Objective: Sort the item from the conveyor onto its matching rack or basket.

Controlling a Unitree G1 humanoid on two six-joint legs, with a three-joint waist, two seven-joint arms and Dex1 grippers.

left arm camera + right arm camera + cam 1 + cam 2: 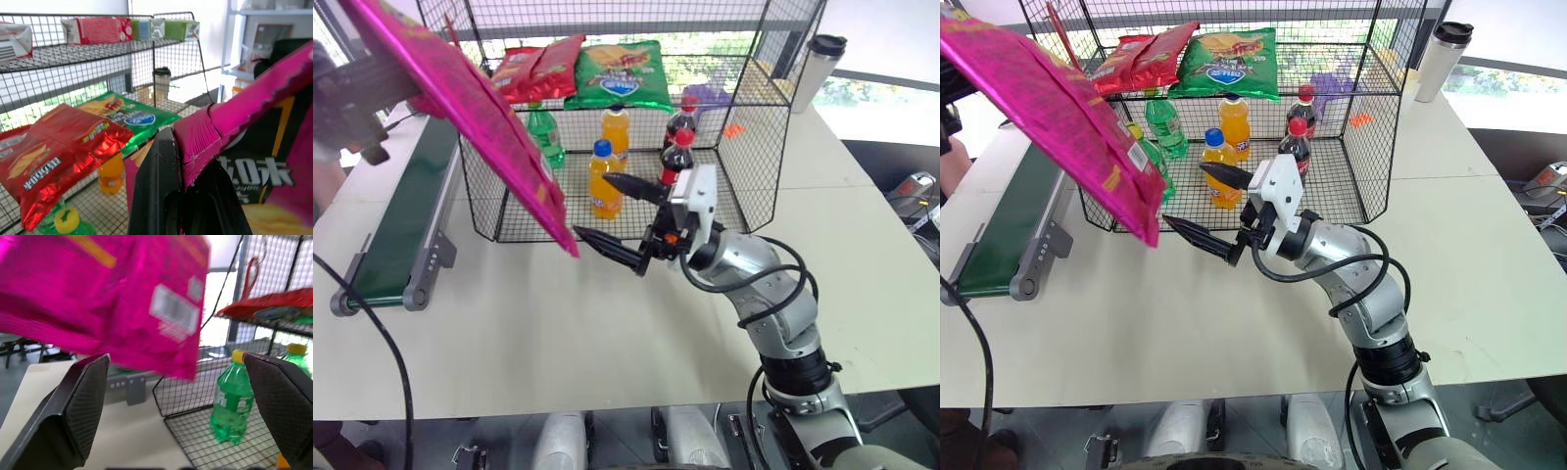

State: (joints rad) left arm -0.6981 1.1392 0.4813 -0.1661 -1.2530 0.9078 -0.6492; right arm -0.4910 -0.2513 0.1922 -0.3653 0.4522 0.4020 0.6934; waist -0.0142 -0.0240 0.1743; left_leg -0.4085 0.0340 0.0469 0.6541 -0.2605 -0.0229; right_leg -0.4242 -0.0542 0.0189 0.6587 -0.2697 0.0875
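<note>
Left eye view: one shiny magenta-pink snack packet [475,113] hangs upper left, above the dark-green conveyor belt [406,220], before the black wire-grid cage [744,147]. Right gripper [612,217] gapes empty mid-frame.

Left wrist view: left gripper [188,196] pinches the packet; two red chip bags [58,152], one green chip bag [129,115].

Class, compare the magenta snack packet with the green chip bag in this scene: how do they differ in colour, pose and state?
The magenta packet hangs slanted in the air, pinched at its top edge by the shut left end effector; the green chip bag lies flat on the wire cage's middle shelf, untouched. The packet is outside the cage; the green bag is inside. Both are shiny snack bags.
</note>
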